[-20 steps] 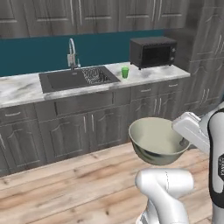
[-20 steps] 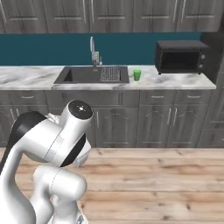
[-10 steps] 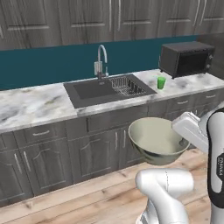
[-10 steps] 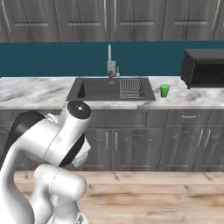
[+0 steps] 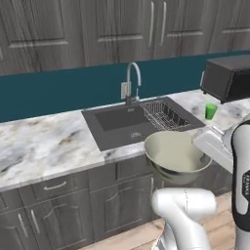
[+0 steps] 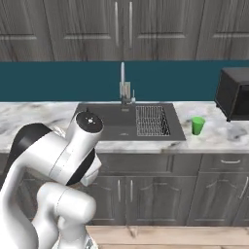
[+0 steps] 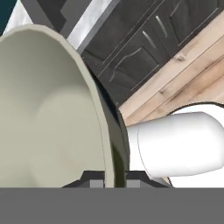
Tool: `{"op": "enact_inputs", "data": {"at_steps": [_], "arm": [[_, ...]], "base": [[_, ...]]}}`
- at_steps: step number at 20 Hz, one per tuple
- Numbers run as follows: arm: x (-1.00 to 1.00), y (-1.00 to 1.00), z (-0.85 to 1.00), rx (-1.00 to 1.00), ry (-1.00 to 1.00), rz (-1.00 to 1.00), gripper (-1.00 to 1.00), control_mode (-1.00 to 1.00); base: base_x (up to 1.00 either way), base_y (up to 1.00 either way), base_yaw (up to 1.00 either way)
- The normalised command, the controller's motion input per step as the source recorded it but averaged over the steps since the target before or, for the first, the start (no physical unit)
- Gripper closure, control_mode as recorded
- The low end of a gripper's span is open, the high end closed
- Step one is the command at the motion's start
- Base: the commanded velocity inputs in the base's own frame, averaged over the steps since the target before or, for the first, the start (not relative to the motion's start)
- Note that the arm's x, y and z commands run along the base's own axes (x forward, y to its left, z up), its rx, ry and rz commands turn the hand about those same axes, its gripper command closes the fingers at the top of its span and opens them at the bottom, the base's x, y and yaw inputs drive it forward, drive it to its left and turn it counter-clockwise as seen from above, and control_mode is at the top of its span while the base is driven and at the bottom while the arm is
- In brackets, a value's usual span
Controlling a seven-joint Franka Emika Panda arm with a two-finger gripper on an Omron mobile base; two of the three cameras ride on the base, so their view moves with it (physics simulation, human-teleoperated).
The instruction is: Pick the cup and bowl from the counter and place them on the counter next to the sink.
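The grey-beige bowl hangs in the air in front of the counter, below the sink's front edge. My gripper is shut on its right rim. In the hand view the bowl stands on edge, with its rim pinched in the gripper. The green cup stands upright on the counter just right of the sink. From the right side, the cup sits between the sink and the microwave.
A black microwave stands on the counter at the far right. A chrome faucet rises behind the basin, and a wire rack fills its right part. Left of the sink lies a wide stretch of marble. Dark cabinets run below.
The whole scene has grown and slid across both base views, so the base has driven nearer to the sink. The bowl stays gripped in the same place relative to the arm.
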Motion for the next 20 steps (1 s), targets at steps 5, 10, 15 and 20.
{"op": "enact_inputs", "data": {"at_steps": [5,10,15,20], "arm": [[0.00,0.00,0.00,0.00,0.00,0.00,1.00,1.00],[0.00,0.00,0.00,0.00,0.00,0.00,1.00,1.00],[0.00,0.00,0.00,0.00,0.00,0.00,1.00,1.00],[0.00,0.00,0.00,0.00,0.00,0.00,1.00,1.00]], "base": [[1.00,0.79,0.00],[0.52,0.33,0.03],[0.00,0.00,0.00],[0.00,0.00,0.00]]}}
